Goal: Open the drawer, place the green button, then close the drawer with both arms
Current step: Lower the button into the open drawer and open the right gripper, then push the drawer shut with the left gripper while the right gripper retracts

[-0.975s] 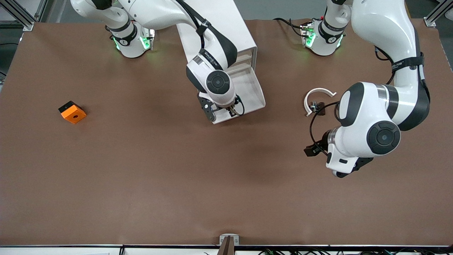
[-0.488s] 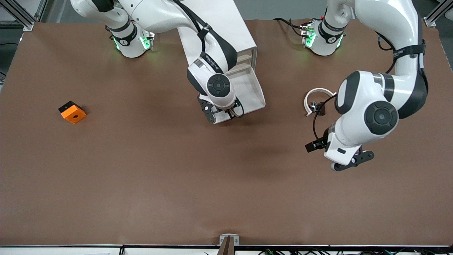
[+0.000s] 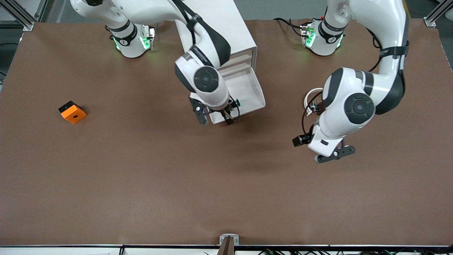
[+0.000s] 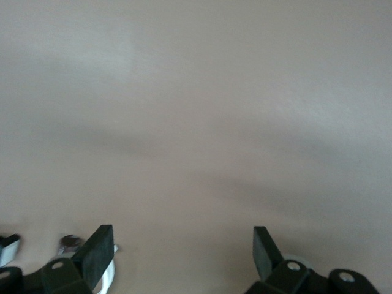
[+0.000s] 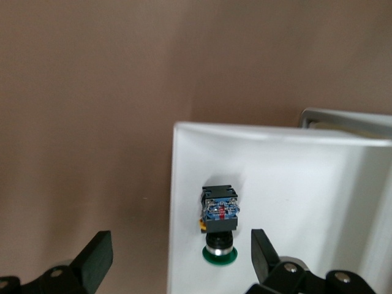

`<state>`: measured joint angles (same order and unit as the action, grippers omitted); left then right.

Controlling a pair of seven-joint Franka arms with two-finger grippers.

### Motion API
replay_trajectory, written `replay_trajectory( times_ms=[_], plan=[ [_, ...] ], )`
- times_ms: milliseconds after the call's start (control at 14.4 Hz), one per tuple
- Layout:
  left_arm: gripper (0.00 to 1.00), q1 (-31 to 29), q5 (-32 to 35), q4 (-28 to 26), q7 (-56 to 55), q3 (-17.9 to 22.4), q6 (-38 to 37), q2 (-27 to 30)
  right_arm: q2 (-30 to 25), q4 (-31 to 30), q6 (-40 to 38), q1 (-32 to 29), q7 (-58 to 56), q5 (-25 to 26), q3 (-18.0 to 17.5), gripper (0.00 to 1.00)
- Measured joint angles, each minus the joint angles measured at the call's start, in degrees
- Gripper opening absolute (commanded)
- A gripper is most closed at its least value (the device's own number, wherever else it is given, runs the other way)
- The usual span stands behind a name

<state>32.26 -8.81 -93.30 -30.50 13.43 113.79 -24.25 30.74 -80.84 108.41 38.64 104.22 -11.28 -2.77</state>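
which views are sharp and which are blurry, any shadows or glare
Front view: sharp and evenly lit, with soft arm shadows on the table and green glow at both bases. Left wrist view: soft and mostly featureless, the open left tool over the table, with part of a white ring at the lower left. Right wrist view: button in the drawer is crisp, the right tool's open fingers blurred.

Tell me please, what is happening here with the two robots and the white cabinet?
The drawer of the white cabinet is pulled out, and the button lies on its side in it, near the front wall. The right claw hangs open just above it, holding nothing. The left claw waits open over the bare table, toward the left arm's end, near a white ring. The drawer is not yet closed. An orange cube sits apart, toward the right arm's end.
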Motion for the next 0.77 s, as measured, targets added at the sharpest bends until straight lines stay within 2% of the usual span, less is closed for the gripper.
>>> replay_trajectory(
  times_ms=[209,348,557,766],
  plan=[
    [1.00,0.2,0.0,-2.3,-0.5,-3.6,2.0,-0.7,-4.9,2.3,-9.8,-5.2,-10.5,0.2,0.1,1.00],
    [1.00,0.2,0.0,-2.7,-3.9,-6.2,2.5,-2.0,-7.5,2.8,-14.2,-8.6,-22.2,1.5,0.2,1.00],
    [1.00,1.7,0.0,-2.8,-12.3,-10.3,5.5,-4.8,-11.6,2.9,-18.9,-14.0,-41.3,4.5,0.3,1.00],
    [1.00,5.6,0.0,-2.9,-19.0,-11.1,7.6,-7.6,-15.1,1.0,-20.4,-19.0,-57.5,7.9,0.3,1.00]
  ],
)
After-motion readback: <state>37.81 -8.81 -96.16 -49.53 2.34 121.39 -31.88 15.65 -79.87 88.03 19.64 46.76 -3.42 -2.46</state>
